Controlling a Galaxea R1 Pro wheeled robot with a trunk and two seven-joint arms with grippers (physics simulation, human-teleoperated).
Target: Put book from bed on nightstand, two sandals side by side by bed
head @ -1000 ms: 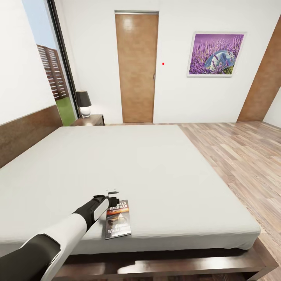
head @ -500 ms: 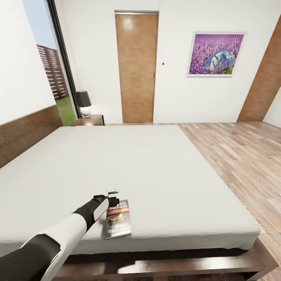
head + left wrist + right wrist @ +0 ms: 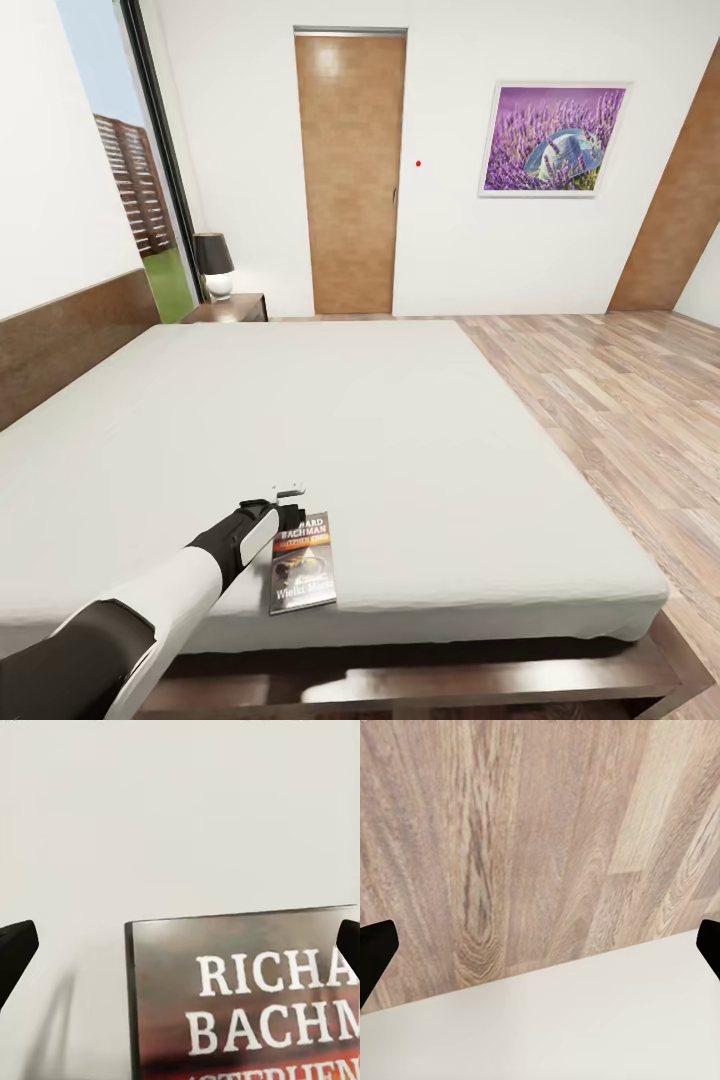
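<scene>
While the left arm reaches out over the near part of the bed [image 3: 400, 420], the left tool [image 3: 291, 516] sits over the top edge of the book [image 3: 303, 563], at the end of the cover bearing the author's name. The book lies flat on the off-white mattress close to the foot-side edge nearest the camera, cover up, with its orange band and white lettering legible in the head view. From the left wrist view, the book [image 3: 247, 997] shows the letters "RICHA" and "BACHM", and the left tool's 2 dark fingertips [image 3: 15, 952] stand wide apart at either side of the picture, with nothing between them but the mattress and the book's top edge. Whether the tips touch the cover cannot be determined.

The right wrist view shows wood-plank floor [image 3: 540, 832] and the pale edge of the mattress [image 3: 555, 1027]; the right tool's fingertips [image 3: 373, 949] are likewise spread wide, clasping nothing.

At the far corner of the bed, beside the dark brown headboard [image 3: 60, 340], stands the nightstand [image 3: 232, 307], carrying a lamp [image 3: 214, 265] with a dark shade and pale base. It is well apart from the book. Behind it runs a tall window [image 3: 130, 160]. A brown door [image 3: 350, 170] is set in the white far wall, with a lavender picture [image 3: 553, 138] hung to its right. A 2nd brown door [image 3: 680, 210] appears at the right edge.
</scene>
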